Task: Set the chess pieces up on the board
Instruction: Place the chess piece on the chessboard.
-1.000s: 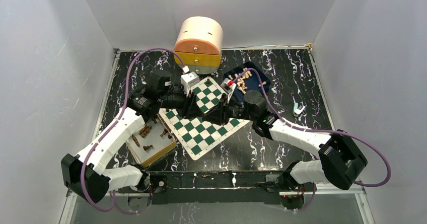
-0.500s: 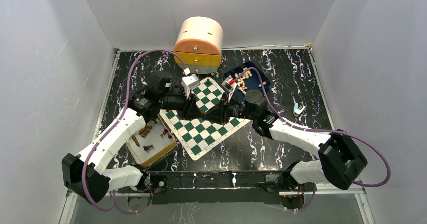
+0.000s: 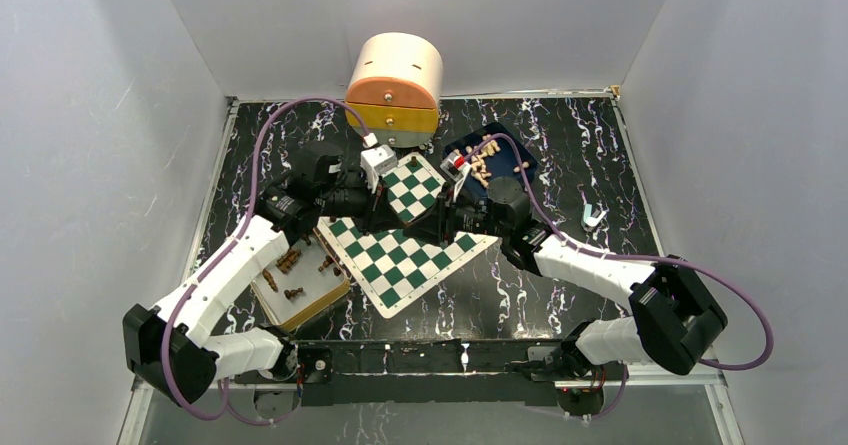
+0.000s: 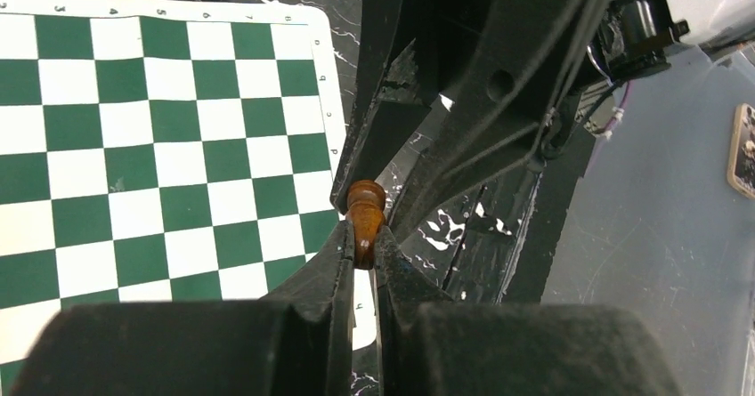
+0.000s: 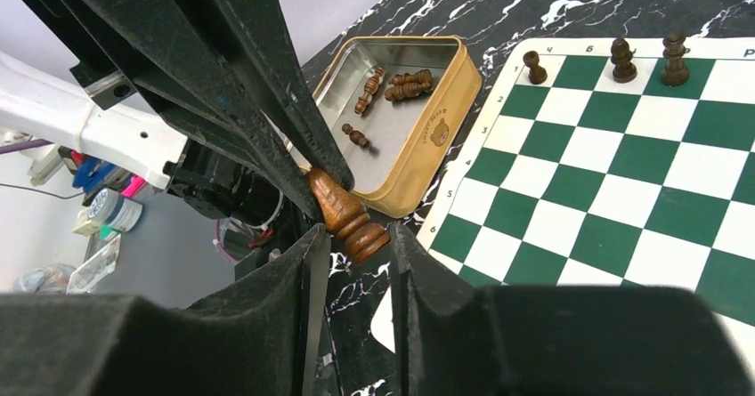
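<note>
One dark brown chessman (image 5: 347,216) is held tilted beside the green-and-white board (image 5: 614,175), at least four others (image 5: 623,60) upright on it

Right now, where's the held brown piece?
Centre of both wrist views: brown piece clamped by left gripper only, near the board edge.

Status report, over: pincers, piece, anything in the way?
Left pincer shut on dark piece. Right pincer opening around same piece, over board edge. Nothing else in either grip.
</note>
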`<state>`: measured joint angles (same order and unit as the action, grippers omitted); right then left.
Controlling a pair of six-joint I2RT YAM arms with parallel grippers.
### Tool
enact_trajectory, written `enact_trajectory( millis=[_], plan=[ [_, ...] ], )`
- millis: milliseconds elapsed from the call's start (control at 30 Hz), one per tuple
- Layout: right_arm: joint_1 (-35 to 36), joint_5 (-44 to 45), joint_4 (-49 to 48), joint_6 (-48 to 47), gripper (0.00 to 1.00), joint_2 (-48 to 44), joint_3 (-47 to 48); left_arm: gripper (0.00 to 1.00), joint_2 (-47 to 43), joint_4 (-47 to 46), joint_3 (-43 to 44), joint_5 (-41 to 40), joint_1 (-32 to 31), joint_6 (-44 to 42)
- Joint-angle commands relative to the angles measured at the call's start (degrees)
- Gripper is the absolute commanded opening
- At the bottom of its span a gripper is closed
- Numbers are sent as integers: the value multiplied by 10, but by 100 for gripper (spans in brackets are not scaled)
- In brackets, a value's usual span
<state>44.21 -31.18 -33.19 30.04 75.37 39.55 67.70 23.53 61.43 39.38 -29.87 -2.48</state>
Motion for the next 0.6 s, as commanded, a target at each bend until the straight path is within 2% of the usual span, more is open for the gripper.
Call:
enact_trajectory(
  millis=[0,100,133,167,233,567],
  plan=[
    [0,18,2,-17,47,-18,18,0,-15,-23,13,-60,-3,29],
    [1,47,36,-40,78,-51,8,0,10,-20,39,-109,-3,51],
    [0,59,49,-49,94,-63,6,0,21,-15,50,-132,-2,52],
    [0,70,66,-57,98,-79,4,0,34,-7,63,-155,-3,53],
    [1,95,108,-72,99,-112,2,0,66,12,91,-210,-3,48],
    [1,225,242,-112,99,-244,0,0,287,139,272,-347,-2,-28]
  ],
)
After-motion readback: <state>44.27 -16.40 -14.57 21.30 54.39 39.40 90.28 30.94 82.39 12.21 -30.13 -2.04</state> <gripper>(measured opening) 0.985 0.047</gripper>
